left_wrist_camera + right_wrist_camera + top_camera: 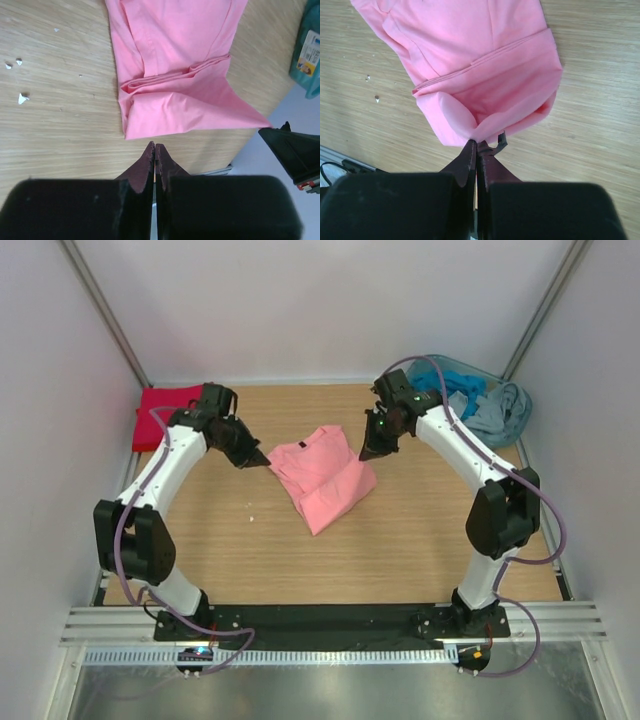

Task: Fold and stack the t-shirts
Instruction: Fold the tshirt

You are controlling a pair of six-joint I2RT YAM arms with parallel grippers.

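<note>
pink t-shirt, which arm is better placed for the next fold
Right: the right hand is shut at a corner of the pink t-shirt, seemingly pinching it; the left hand is shut, just short of the cloth.

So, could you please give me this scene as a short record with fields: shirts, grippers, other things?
pink t-shirt: middle of the table, partly folded
red t-shirt: lying flat, far left corner
left gripper: shut, just off the pink edge, holding nothing
right gripper: shut, seems to pinch a pink fold
blue clothes: loose heap, far right corner
</note>
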